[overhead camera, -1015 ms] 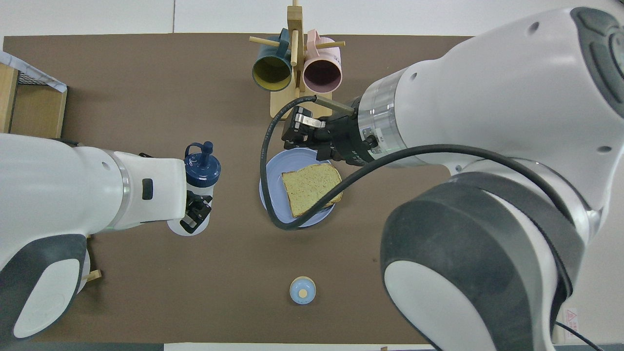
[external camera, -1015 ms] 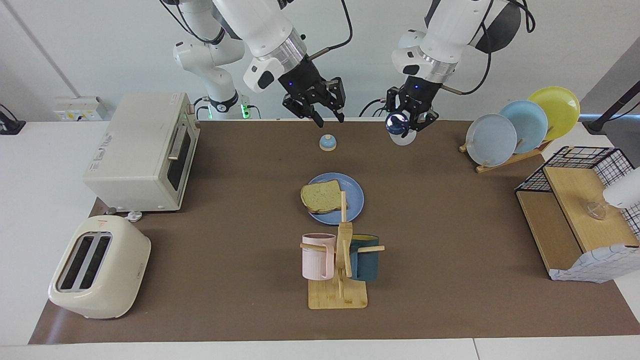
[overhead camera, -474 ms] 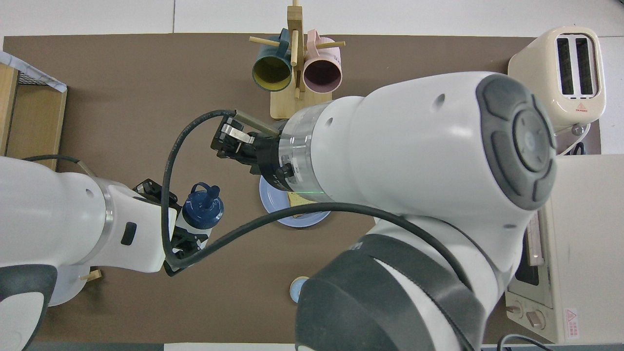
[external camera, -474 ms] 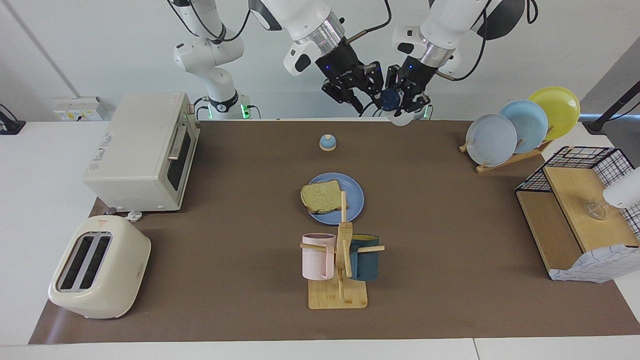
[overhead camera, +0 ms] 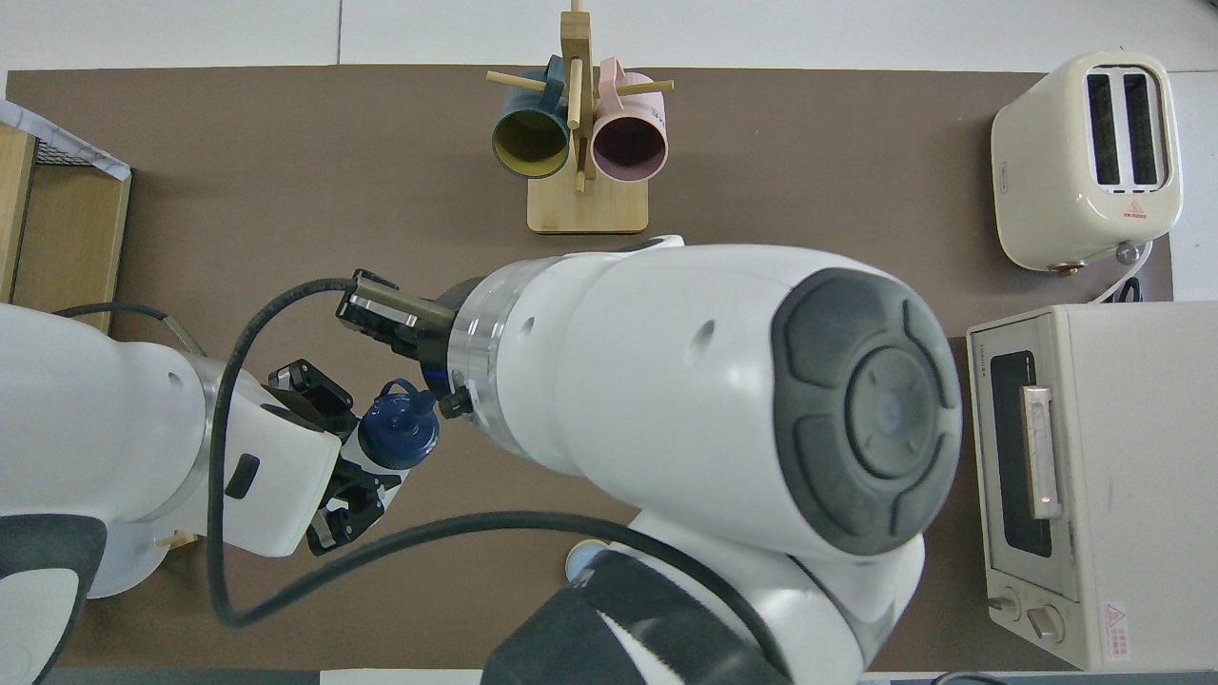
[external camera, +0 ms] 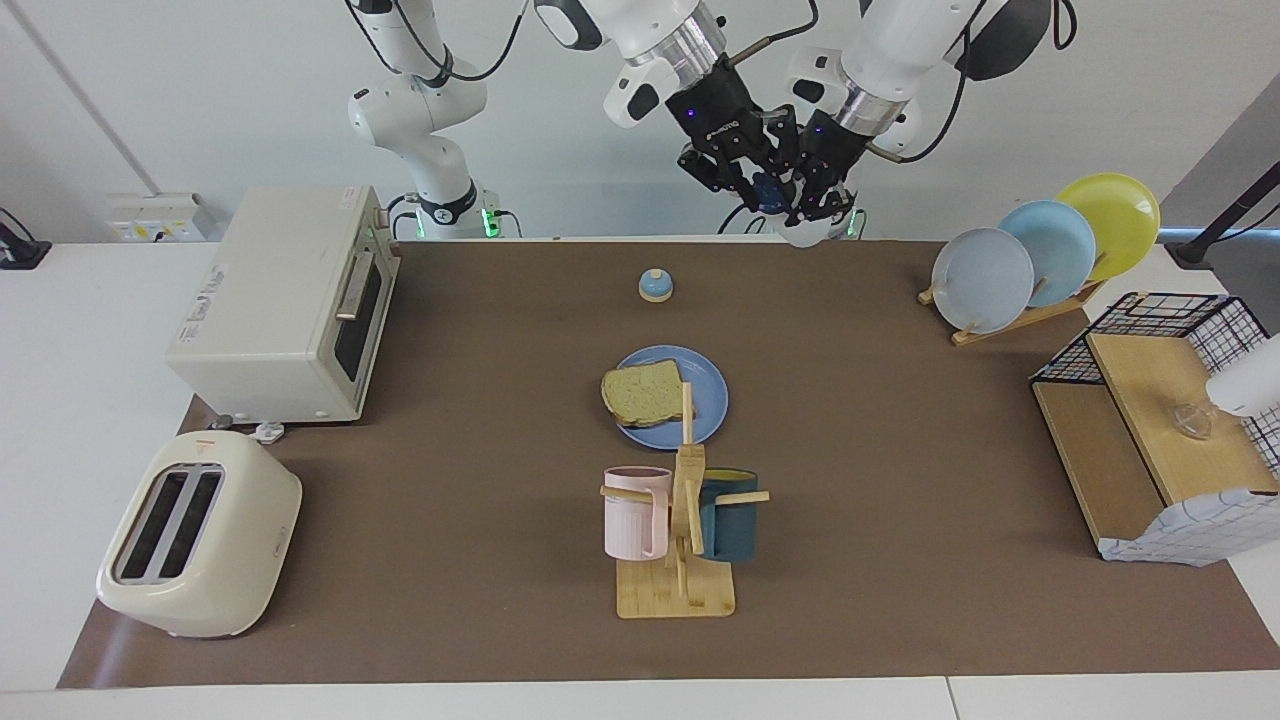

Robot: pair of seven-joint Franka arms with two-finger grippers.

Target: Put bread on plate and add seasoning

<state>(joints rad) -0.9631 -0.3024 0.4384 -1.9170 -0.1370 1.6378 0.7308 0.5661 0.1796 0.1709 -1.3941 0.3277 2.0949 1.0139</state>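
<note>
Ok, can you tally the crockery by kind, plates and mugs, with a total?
Plates: 4 (blue plate under the bread; grey-blue plate, pale blue plate and yellow plate in the rack)
Mugs: 2 (pink mug, teal mug)
Total: 6

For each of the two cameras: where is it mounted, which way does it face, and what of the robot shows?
Facing view: high across the table, looking at the robots; both arms show, left gripper holding the seasoning bottle, right gripper at its cap.
Overhead view: above the robots' end, looking steeply down; right arm fills the middle.
Shared: the bottle, mug rack, toaster.
</note>
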